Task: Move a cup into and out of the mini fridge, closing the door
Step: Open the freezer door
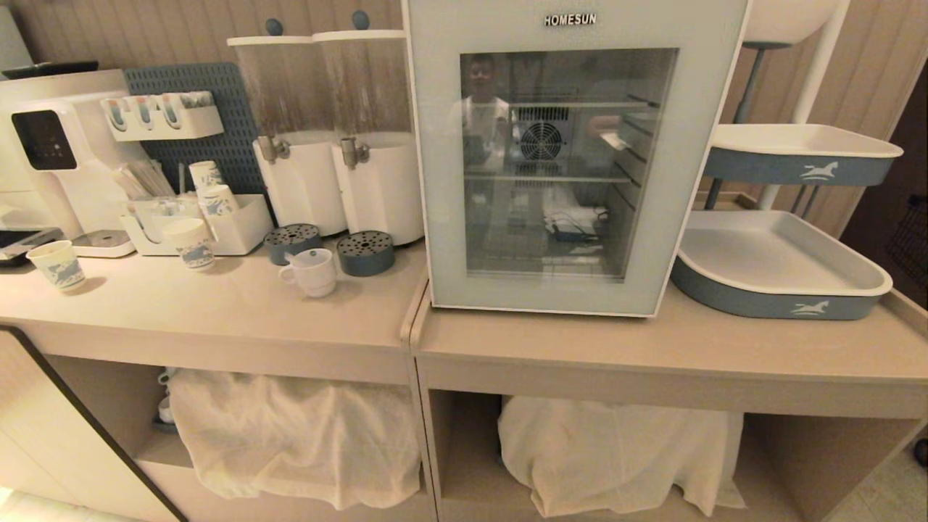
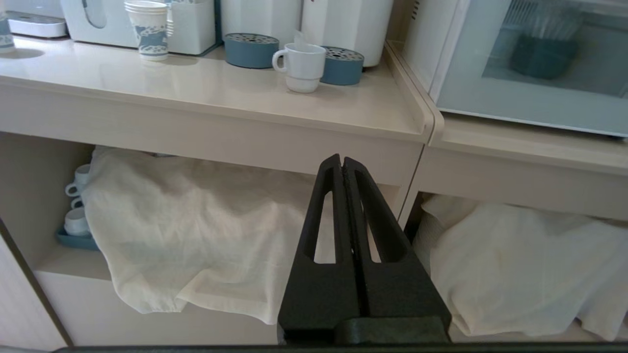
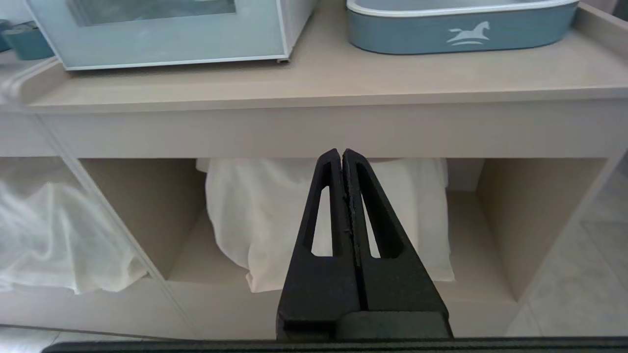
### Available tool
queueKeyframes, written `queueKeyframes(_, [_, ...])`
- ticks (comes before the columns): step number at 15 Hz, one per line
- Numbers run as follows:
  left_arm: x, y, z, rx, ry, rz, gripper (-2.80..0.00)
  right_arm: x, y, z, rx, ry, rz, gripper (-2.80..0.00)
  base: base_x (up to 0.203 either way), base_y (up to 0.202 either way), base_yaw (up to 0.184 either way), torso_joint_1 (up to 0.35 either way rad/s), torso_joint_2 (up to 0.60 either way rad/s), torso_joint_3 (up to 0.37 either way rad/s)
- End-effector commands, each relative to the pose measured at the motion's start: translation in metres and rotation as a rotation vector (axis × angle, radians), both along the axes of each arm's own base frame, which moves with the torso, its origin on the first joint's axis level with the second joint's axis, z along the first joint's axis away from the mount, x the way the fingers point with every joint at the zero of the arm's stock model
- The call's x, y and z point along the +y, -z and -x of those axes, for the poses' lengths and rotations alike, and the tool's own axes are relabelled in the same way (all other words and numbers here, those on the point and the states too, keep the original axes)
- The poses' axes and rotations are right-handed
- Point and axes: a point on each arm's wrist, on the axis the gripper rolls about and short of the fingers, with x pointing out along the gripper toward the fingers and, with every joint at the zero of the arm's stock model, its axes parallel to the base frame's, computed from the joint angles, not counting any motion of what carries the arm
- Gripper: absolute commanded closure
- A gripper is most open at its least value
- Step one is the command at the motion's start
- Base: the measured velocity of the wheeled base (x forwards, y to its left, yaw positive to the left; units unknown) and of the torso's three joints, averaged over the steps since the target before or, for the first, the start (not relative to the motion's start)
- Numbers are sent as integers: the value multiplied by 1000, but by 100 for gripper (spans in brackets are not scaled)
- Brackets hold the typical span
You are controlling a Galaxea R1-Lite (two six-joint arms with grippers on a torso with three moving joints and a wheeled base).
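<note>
Both my hands, left hand [image 2: 342,164] and right hand [image 3: 341,156], hang pinched closed, empty, below the tabletop [image 2: 206,93]. The squat white ceramic cup [image 2: 301,66] sits up ahead of my left hand; its nearby blue drip trays [image 2: 250,49] could get knocked if I reach carelessly.

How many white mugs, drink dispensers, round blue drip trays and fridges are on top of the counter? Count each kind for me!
white mug: 1
drink dispensers: 2
round blue drip trays: 2
mini fridge: 1
Total: 6
</note>
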Motion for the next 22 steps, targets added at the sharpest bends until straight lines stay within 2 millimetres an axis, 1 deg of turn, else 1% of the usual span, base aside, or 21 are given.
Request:
queueKeyframes(1, [0, 11, -3, 34, 0, 0, 0, 0, 0, 0, 1, -1, 0, 0, 0, 0, 0, 0, 0, 0])
queueKeyframes(4, [0, 11, -3, 34, 0, 1, 0, 0, 0, 0, 1, -1, 0, 0, 31, 0, 0, 1, 1, -1])
queueKeyframes(7, [0, 11, -3, 34, 3, 12, 0, 0, 0, 0, 1, -1, 0, 0, 183, 0, 1, 4, -2, 2])
queueKeyframes(9, [0, 11, -3, 34, 2, 7, 0, 0, 0, 0, 1, -1, 0, 0, 102, 0, 2, 2, 11, 0])
queueKeyframes(12, [0, 12, -3, 48, -7, -11, 0, 0, 0, 0, 1, -1, 0, 0, 0, 0, 0, 0, 0, 0])
queueKeyframes(14, [0, 18, -3, 106, -8, -48, 0, 0, 0, 0, 1, -1, 0, 0, 0, 0, 0, 0, 0, 0])
queueKeyframes(15, [0, 15, -2, 113, -5, -50, 0, 0, 0, 0, 2, -1, 0, 0, 0, 0, 0, 0, 0, 0])
queueKeyframes(16, [0, 1, 4, 95, -2, -51, 0, 0, 0, 0, 2, -1, 0, 0, 0, 0, 0, 0, 0, 0])
queueKeyframes(18, [0, -41, 23, 35, 14, -54, 0, 0, 0, 0, 1, -1, 0, 0, 0, 0, 0, 0, 0, 0])
queueKeyframes(19, [-1, -58, 32, 33, 26, -56, 0, 0, 0, 0, 1, -1, 0, 0, 0, 0, 0, 0, 0, 0])
queueKeyframes(20, [-1, -75, 32, 59, 34, -57, 0, 0, 0, 0, 1, -1, 0, 0, 0, 0, 0, 0, 0, 0])
queueKeyframes(22, [1, -118, 22, 114, 46, -47, 0, 0, 0, 0, 1, -1, 0, 0, 0, 0, 0, 0, 0, 0])
